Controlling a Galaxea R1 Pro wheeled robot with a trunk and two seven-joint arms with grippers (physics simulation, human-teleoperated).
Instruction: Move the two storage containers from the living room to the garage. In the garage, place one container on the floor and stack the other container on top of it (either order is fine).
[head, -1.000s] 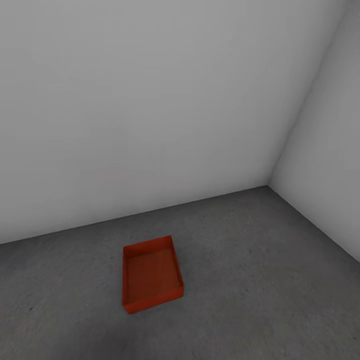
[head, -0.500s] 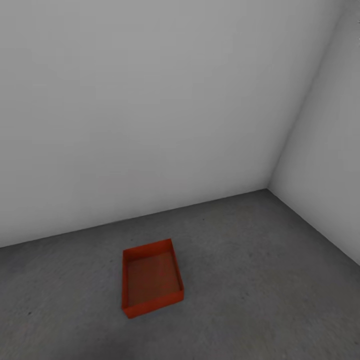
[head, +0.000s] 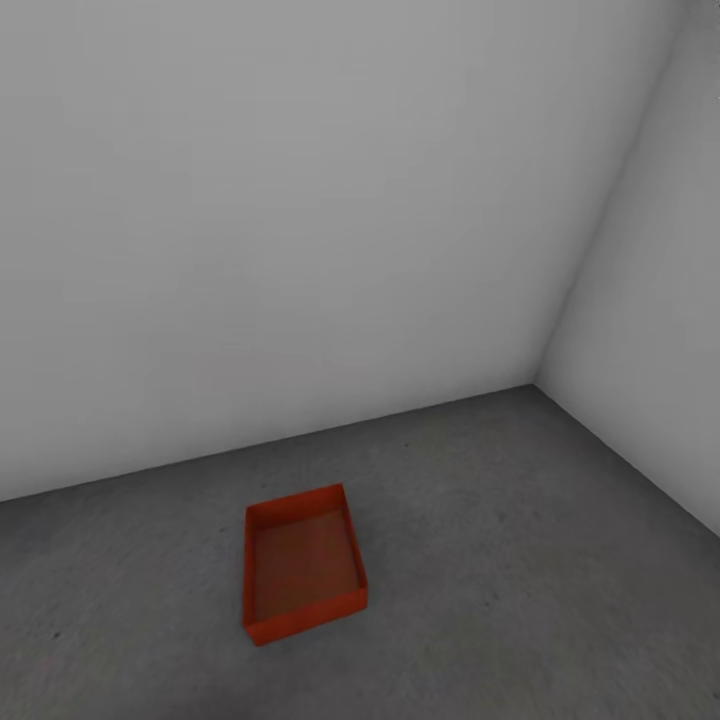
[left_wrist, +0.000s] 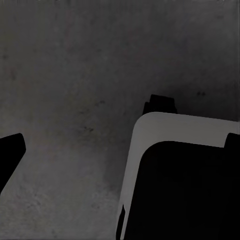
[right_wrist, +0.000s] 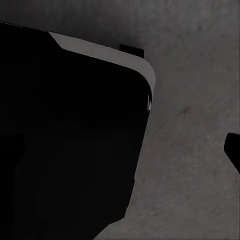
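One storage container (head: 304, 577) sits open-side up on the garage floor (head: 520, 560), left of the wall corner, nothing stacked in it. I judge the first placement done; next comes fetching the second bin. Both arms' jaws stand open.

Place was garage: bare room, nothing furnished. Plain white walls (head: 300, 220) met in corner at right of head view. Floor (head: 500, 520) was dark grey mottled concrete, same surface under both wrist views. One orange-red storage container (head: 303, 575) sat open-topped on concrete near wall.
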